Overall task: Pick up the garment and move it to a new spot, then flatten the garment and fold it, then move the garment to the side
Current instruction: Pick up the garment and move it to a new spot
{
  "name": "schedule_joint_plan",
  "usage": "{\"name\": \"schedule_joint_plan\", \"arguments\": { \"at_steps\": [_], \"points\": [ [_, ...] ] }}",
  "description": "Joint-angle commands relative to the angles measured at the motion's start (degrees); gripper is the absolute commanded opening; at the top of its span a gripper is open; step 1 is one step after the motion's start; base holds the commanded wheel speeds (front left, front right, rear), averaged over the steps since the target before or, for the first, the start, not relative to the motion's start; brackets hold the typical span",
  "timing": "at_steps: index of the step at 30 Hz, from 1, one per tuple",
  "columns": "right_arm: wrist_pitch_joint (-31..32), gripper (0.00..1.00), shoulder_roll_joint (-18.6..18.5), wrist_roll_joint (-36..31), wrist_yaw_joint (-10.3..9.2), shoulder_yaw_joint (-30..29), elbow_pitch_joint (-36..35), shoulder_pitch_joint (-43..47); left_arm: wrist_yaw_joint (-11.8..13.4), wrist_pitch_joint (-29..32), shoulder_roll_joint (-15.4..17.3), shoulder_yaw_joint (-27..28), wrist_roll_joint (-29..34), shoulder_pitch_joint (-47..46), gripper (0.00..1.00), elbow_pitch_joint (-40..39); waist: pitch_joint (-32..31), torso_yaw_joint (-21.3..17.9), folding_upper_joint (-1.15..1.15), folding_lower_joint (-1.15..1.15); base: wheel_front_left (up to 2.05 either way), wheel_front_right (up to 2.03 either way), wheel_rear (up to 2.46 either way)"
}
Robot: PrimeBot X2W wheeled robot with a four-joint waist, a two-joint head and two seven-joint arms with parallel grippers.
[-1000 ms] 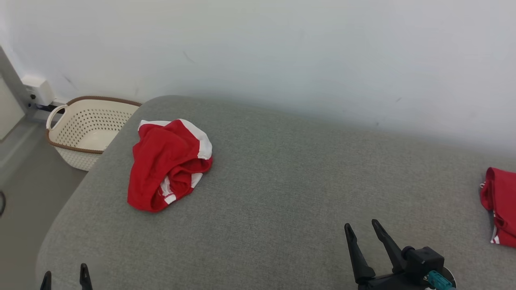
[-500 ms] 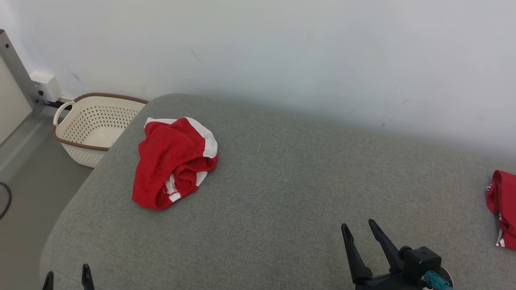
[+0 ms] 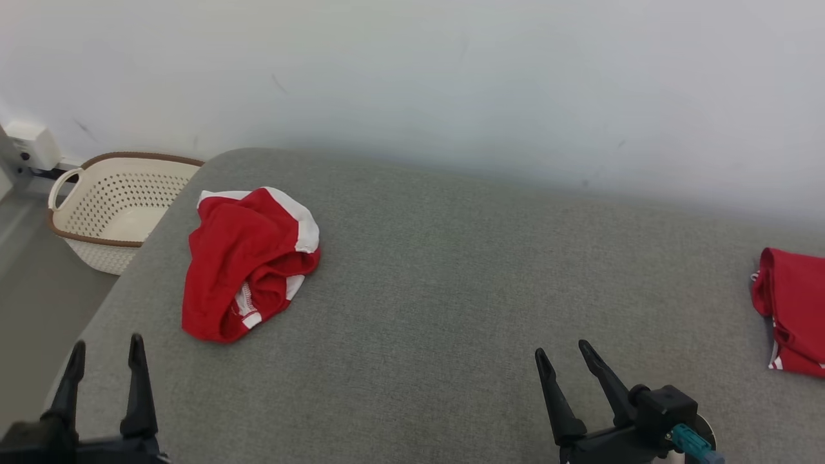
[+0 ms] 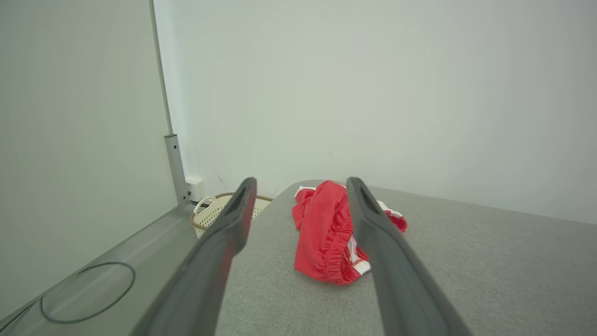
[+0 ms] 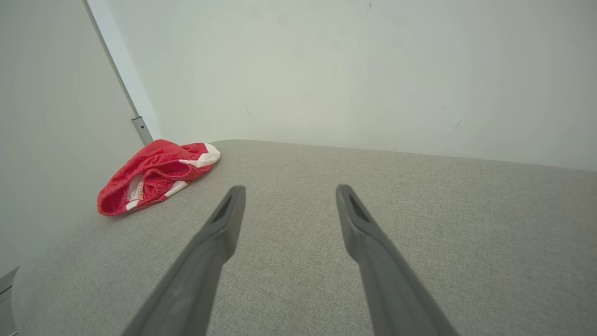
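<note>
Your left gripper (image 3: 106, 341) stood with its two fingers spread wide and nothing between them, over the near left corner of the grey cushion (image 3: 451, 290). Its fingers pointed toward the far edge, with the garment (image 3: 245, 264) just ahead and a little to the right, near but not touching. Your right gripper (image 3: 561, 347) was equally wide and held nothing, above the near edge and right of the middle, well apart from the garment.

The garment was red with white bands. It lay crumpled in a heap on the left part of the cushion, closer to the far left corner than to the near edge. Its long axis ran from the far edge toward the near one, leaning left as it came nearer. A white band capped the far end, and a gathered opening with white trim faced the near edge.

Beyond the far left corner, a cream basket (image 3: 109, 206) with a brown rim sat on the floor. What you could see of its inside was its own pale bottom and holed walls. At the right edge lay a second red cloth (image 3: 789, 312).
</note>
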Motion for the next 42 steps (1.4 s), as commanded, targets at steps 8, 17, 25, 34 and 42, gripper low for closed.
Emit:
{"name": "schedule_joint_plan", "arguments": {
  "at_steps": [8,17,25,34,42],
  "points": [
    [-0.11,1.00,-1.33,-0.19,0.01,1.18,-1.01,-2.58,-2.81,1.21,3.59,-0.39,-2.32,-11.23,1.00,9.64,3.63,-4.50,-0.01,0.00,0.00,0.00,0.00],
    [-0.11,1.00,-2.33,-0.87,0.01,1.67,-1.50,-5.15,-4.43,0.55,6.97,0.08,-3.81,-21.32,1.00,18.64,8.60,-10.14,-0.01,0.00,0.00,0.00,0.00],
    [-0.11,1.00,-2.59,-1.60,0.01,1.94,-3.03,-7.20,-5.47,2.72,10.59,-0.85,-4.26,-31.90,1.00,28.68,12.73,-13.49,-0.01,0.00,0.00,0.00,0.00],
    [-0.11,1.00,-2.41,-2.39,0.01,1.71,-4.10,-9.35,-6.95,4.63,14.31,-1.52,-6.28,-40.75,1.00,40.79,17.09,-16.91,-0.01,0.00,0.00,0.00,0.00],
    [-0.11,1.00,-2.70,-3.18,0.01,1.41,-4.68,-10.51,-7.80,6.45,17.34,-4.36,-6.54,-46.64,1.00,50.96,19.93,-18.74,-0.01,0.00,0.00,0.00,0.00]
  ]
}}
